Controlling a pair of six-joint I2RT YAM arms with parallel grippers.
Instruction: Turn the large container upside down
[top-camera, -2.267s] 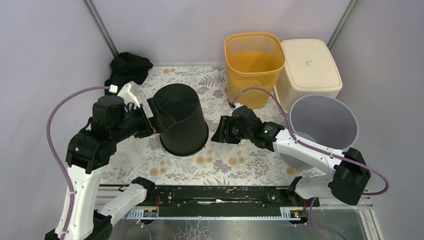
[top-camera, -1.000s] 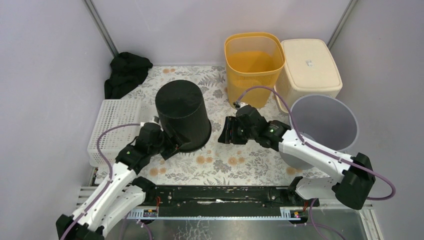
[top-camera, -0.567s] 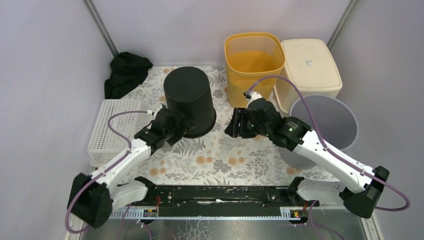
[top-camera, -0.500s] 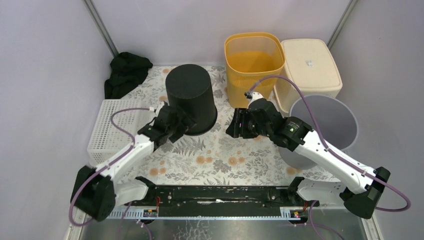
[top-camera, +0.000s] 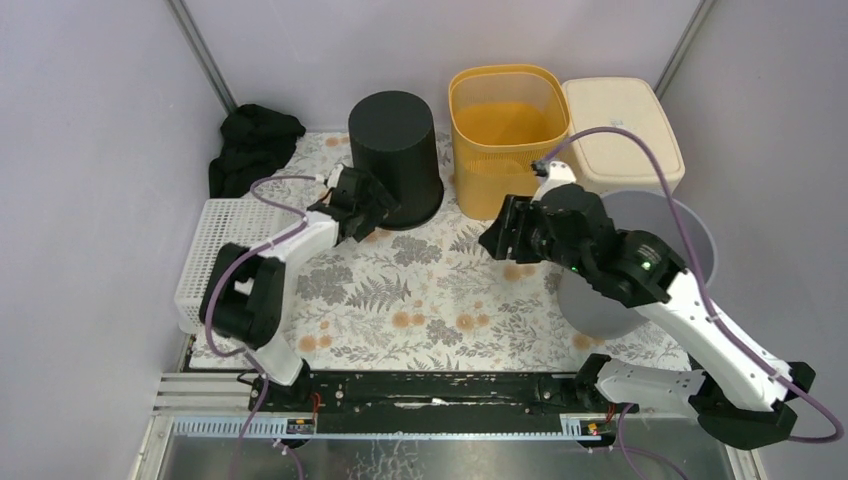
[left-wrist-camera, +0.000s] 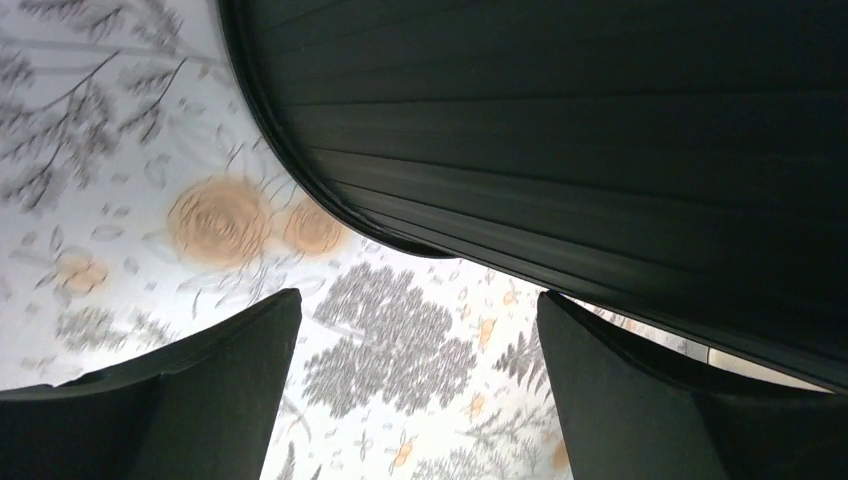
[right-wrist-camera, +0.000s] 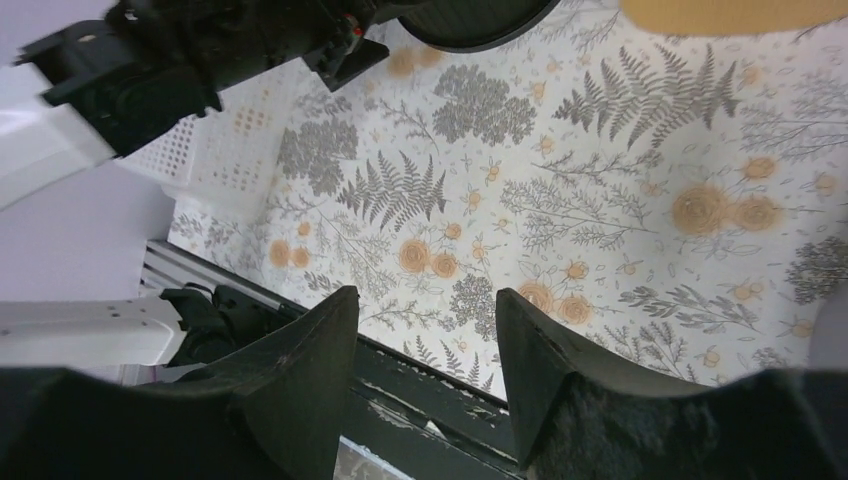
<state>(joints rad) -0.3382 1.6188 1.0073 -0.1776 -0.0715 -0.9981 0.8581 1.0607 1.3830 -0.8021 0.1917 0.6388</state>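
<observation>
Passage: floral mat (top-camera: 430, 290), mid-table, open from near edge towards back. Obstacles: black bin (top-camera: 395, 155) just beside yellow basket (top-camera: 505, 135), back; grey bin (top-camera: 655, 245), right; white tray (top-camera: 225, 240), left.

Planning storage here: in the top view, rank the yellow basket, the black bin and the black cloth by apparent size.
1. yellow basket, largest
2. black bin, somewhat smaller
3. black cloth, smallest

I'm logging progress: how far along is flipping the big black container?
Done: the black container stands rim-down, base up, beside the yellow basket. In hand: nothing; the left gripper is open at its rim, the right gripper open, empty. Left: still pushing the container towards the back.
</observation>
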